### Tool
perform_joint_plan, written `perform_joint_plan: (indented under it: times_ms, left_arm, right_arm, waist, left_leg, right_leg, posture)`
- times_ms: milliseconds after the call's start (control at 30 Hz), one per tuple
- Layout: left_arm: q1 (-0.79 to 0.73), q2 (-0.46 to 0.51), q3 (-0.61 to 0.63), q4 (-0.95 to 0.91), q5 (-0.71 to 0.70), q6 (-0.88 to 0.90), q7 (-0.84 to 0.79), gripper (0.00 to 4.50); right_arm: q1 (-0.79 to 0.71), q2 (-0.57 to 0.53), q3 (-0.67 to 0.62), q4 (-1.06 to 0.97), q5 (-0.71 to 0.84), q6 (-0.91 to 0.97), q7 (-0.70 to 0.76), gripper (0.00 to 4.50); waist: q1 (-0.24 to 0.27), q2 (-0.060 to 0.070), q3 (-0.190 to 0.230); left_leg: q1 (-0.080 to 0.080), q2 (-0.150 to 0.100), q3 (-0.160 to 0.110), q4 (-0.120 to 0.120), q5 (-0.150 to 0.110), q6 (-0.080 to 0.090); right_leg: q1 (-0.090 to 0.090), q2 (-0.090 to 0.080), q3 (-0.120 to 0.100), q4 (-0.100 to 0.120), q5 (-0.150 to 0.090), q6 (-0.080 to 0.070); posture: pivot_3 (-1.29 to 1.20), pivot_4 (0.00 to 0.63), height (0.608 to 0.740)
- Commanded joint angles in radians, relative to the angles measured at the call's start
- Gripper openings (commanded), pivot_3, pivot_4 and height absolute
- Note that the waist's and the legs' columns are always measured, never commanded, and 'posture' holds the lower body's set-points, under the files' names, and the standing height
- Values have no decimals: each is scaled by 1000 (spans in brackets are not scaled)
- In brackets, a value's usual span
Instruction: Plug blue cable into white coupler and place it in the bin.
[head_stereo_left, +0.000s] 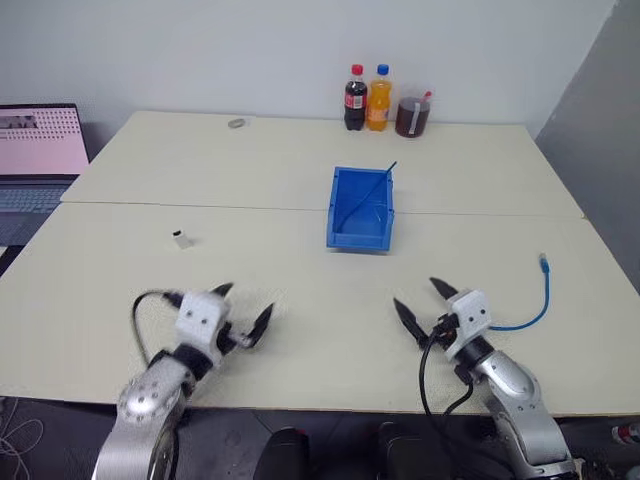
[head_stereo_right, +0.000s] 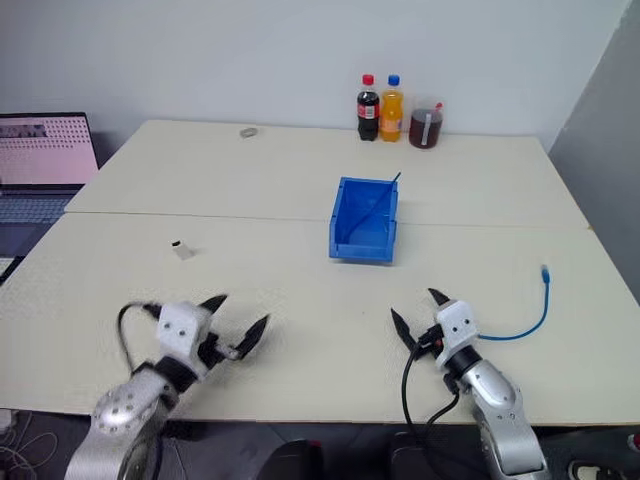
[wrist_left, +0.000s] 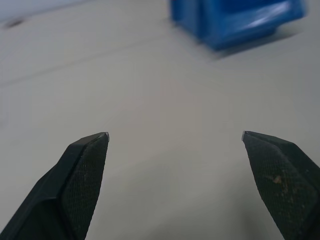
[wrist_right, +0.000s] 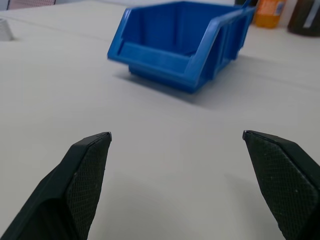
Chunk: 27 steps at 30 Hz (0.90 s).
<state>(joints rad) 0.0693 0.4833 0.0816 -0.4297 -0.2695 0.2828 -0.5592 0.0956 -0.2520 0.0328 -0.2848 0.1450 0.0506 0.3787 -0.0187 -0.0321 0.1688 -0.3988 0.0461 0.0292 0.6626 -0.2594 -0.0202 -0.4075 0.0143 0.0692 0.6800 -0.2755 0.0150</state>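
showing one bin (head_stereo_left: 360, 210), one blue cable (head_stereo_left: 533, 305), two bottles (head_stereo_left: 380, 100).

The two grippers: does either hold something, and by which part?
Nothing is held. The left gripper and the right gripper both have open, empty jaws above the table.

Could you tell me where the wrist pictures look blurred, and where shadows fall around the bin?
Left wrist view: the bin is smeared and soft, while the left claw fingertips are crisp. Right wrist view: the bin is clearer, with a soft dark shadow on the table beside its base; the bottles behind it are out of focus.
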Motion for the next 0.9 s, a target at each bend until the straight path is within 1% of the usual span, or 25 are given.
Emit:
perform_joint_plan:
  times_ms: [33, 67, 100, 167, 300, 433, 500, 600, 667, 733, 833, 867, 900]
  left_arm:
    - [-148, 83, -71, -74, -140, 151, -162, 4500]
    - [-191, 108, -90, -81, -177, 201, -201, 4500]
    - [-231, 137, -113, -87, -212, 243, -251, 4500]
    - [-296, 192, -156, -94, -253, 296, -344, 4500]
    - [-388, 239, -212, -61, -271, 327, -436, 4500]
    - [-435, 241, -245, -31, -243, 310, -472, 4500]
    - [-453, 232, -255, -14, -234, 302, -478, 4500]
    - [-463, 226, -274, 4, -209, 277, -489, 4500]
    - [-464, 223, -278, 8, -200, 271, -493, 4500]
    - [-463, 221, -278, 10, -197, 267, -493, 4500]
    - [-461, 219, -279, 8, -185, 264, -489, 4500]
    - [-459, 221, -279, 8, -181, 262, -488, 4500]
    - [-457, 221, -278, 5, -180, 263, -487, 4500]
  right_arm:
    - [-28, -8, -134, -84, 35, 75, -92, 4473]
    - [-40, -18, -164, -87, 36, 97, -107, 4473]
    - [-56, -28, -199, -87, 38, 128, -127, 4473]
    - [-87, -49, -267, -81, 39, 192, -171, 4473]
    - [-128, -106, -358, -55, 54, 347, -210, 4473]
    - [-168, -148, -409, -12, 65, 490, -233, 4473]
    - [-215, -182, -426, 49, 67, 615, -245, 4473]
    - [-292, -227, -452, 174, 75, 711, -248, 4473]
    - [-339, -263, -448, 267, 80, 751, -227, 4473]
    - [-371, -275, -455, 325, 94, 780, -219, 4473]
    - [-389, -309, -438, 394, 75, 761, -198, 4473]
    - [-396, -317, -434, 416, 72, 760, -191, 4194]
    - [-401, -326, -429, 435, 75, 766, -177, 4087]
  waist:
    - [-5, 0, 0]
    - [-10, 0, 0]
    - [-14, 0, 0]
    - [-20, 0, 1]
    - [-22, 1, 2]
    - [-21, 1, 2]
    - [-23, 1, 2]
    - [-23, 2, 2]
    - [-23, 2, 3]
    - [-23, 2, 3]
    - [-22, 2, 3]
    - [-22, 2, 3]
    - [-22, 2, 3]
  left_leg:
    - [1, -1, 2, 0, 0, 0]
    - [1, -1, 2, 0, 0, 0]
    - [1, -1, 3, 0, 0, 0]
    - [1, -1, 5, -1, 0, 0]
    - [-1, -1, 2, -3, -1, 0]
    - [-1, -1, 1, -3, -1, 0]
    - [-1, -1, 1, -3, -1, 0]
    - [-1, -1, 2, -3, -1, 0]
    - [-1, -1, 3, -2, -1, 0]
    - [-1, -2, 3, -2, -1, 0]
    - [-1, -1, 2, -2, -1, 0]
    - [-1, -2, 2, -2, -1, 0]
    - [-1, -1, 2, -2, -1, 0]
  right_leg:
    - [0, 0, 0, 0, 0, 1]
    - [0, 0, 0, -1, 1, 2]
    - [0, 0, 0, -1, 3, 8]
    - [-1, 0, 1, -1, 3, 9]
    - [-3, 2, 1, 0, 2, 8]
    - [-2, 3, 1, 0, 0, 5]
    - [-2, 3, 2, 0, 0, 5]
    - [-2, 2, 2, 0, 1, 6]
    - [-2, 2, 2, 0, 1, 7]
    - [-2, 2, 2, 0, 2, 8]
    - [-2, 2, 3, -1, 2, 8]
    - [-2, 2, 3, -1, 2, 8]
    - [-2, 2, 3, -1, 2, 8]
  posture:
    - [0, 150, 740]
    - [0, 150, 740]
    - [0, 150, 740]
    - [0, 150, 740]
    - [0, 150, 740]
    - [0, 150, 740]
    - [0, 150, 740]
    - [0, 150, 740]
    - [0, 150, 740]
    - [0, 150, 740]
    - [0, 150, 740]
    - [0, 150, 740]
    - [0, 150, 740]
